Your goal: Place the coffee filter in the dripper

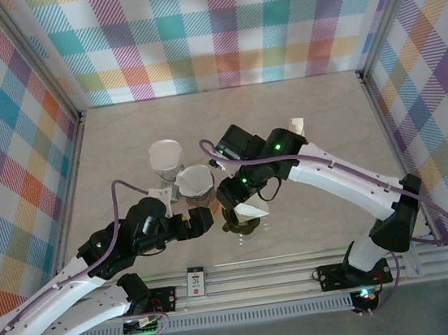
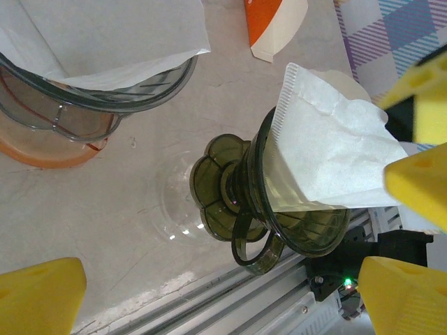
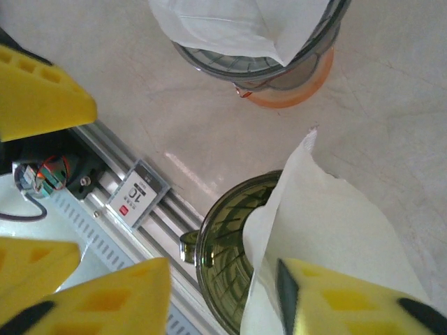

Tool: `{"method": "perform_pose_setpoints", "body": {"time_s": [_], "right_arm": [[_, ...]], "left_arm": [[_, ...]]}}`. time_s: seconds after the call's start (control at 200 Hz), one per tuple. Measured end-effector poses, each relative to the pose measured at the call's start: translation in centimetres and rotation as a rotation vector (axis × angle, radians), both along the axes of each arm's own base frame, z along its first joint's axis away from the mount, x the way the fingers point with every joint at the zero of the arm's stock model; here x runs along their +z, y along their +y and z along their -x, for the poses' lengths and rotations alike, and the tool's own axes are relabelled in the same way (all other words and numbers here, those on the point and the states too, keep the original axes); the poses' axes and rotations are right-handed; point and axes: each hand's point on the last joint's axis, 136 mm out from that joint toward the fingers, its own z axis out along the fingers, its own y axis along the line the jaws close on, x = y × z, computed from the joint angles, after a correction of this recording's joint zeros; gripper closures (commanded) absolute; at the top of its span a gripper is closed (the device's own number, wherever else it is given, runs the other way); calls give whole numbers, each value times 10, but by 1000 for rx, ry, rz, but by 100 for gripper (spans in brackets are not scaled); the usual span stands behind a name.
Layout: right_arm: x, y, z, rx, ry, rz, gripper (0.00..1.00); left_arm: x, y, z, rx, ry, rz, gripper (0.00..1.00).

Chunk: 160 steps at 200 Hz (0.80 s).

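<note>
Olive translucent ribbed dripper (image 2: 218, 188) holds a crinkled white paper filter (image 2: 328, 150). Above it, the right gripper (image 3: 223, 293) stands parted, one finger touching the filter; the left gripper (image 2: 220, 296) beside it gapes wide.

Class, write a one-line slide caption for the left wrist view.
White paper filter sticks out of the green dripper, framed by the open left fingers.

Small white tag (image 1: 195, 281) on front rail (image 1: 261, 271) — two dark digits, too blurred to read
</note>
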Motion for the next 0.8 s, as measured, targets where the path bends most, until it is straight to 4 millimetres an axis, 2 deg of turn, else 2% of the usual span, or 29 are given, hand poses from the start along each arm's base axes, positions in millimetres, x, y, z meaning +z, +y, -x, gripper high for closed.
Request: {"method": "perform_pose_setpoints", "body": {"time_s": [0.09, 0.185, 0.4, 0.55, 0.675, 0.8], "right_arm": [[-2, 2, -2, -3, -12, -13, 41], [4, 1, -3, -8, -39, -42, 40], [26, -13, 4, -14, -101, -94, 47], [19, -21, 10, -18, -109, -61, 52], [3, -28, 15, -13, -101, 0, 64], [1, -28, 20, -2, -113, 19, 84]], "left_arm": [[0, 0, 0, 0, 0, 1, 0], [1, -1, 0, 1, -3, 4, 0], [2, 0, -1, 1, -5, 7, 0], [4, 0, 0, 2, -11, 13, 0], [4, 1, 0, 4, -12, 13, 0], [4, 1, 0, 5, -12, 13, 0]]}}
